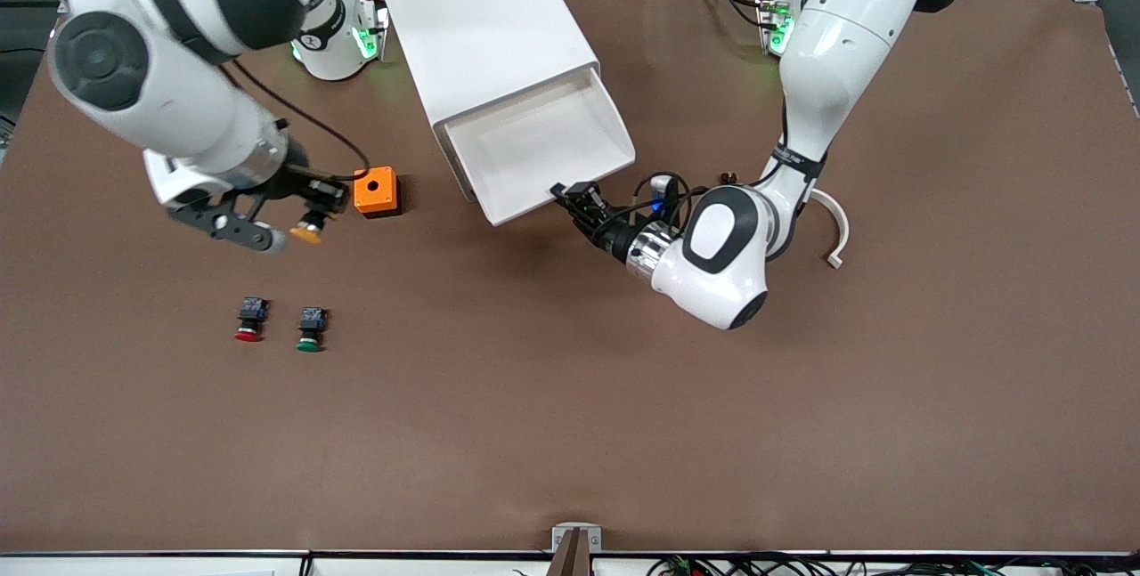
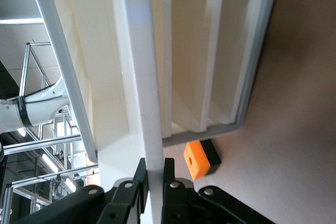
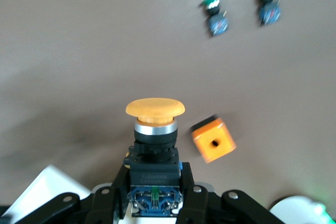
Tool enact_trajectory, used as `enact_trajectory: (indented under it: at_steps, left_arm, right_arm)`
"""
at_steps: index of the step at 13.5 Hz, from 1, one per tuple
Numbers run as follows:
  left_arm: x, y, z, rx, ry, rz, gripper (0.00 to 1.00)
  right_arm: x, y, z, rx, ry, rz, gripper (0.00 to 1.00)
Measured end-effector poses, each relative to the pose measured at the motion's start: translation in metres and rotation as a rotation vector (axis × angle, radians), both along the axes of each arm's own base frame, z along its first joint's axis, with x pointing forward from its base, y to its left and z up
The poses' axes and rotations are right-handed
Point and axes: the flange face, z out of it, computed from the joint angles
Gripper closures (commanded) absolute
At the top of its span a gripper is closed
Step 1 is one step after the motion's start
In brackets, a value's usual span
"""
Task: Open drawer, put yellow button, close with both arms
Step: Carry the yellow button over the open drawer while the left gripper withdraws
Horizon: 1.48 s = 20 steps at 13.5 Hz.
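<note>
While clamped in right tool | yellow button airborne

Even, diffuse overhead lighting. In the front view the table is uniformly lit, with soft shadows under the cabinet and both arms; green indicator lamps glow at the bases. The left wrist view shows strip-light glare at its edge. In the right wrist view the red-capped button, green-capped button and orange box are motion-blurred.
</note>
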Motion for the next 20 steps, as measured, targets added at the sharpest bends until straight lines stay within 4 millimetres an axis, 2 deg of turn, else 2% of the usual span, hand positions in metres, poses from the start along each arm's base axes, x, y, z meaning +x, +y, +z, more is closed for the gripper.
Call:
enact_trajectory:
  at_steps: [4,6,7,10,12,14,16,18,20]
  left_arm:
    - [0.024,0.027,0.007,-0.030,-0.052,0.036,0.00]
    - [0.044,0.046,0.019,-0.044,-0.102,0.068,0.00]
    - [0.057,0.062,0.024,-0.044,-0.138,0.088,0.00]
    - [0.092,0.128,0.023,-0.004,-0.274,0.122,0.00]
    - [0.100,0.160,0.014,0.049,-0.374,0.053,0.00]
    - [0.102,0.175,0.008,0.098,-0.450,-0.029,0.00]
    - [0.109,0.186,0.015,0.119,-0.590,-0.141,0.00]
    - [0.114,0.188,0.039,0.094,-0.739,-0.269,0.00]
    - [0.116,0.185,0.073,0.022,-0.894,-0.387,0.00]
  right_arm:
    - [-0.060,0.125,0.021,-0.005,-0.061,-0.265,0.82]
    - [-0.081,0.165,0.017,0.007,-0.078,-0.407,0.82]
    - [-0.085,0.180,0.008,0.011,-0.065,-0.481,0.82]
    - [-0.076,0.205,-0.031,0.025,-0.002,-0.699,0.81]
    - [-0.073,0.214,-0.057,-0.009,0.026,-0.763,0.82]
    - [-0.075,0.222,-0.076,-0.036,0.058,-0.817,0.82]
    - [-0.078,0.229,-0.091,-0.056,0.083,-0.839,0.82]
    - [-0.083,0.238,-0.109,-0.084,0.096,-0.832,0.79]
    - [-0.090,0.249,-0.128,-0.108,0.104,-0.813,0.74]
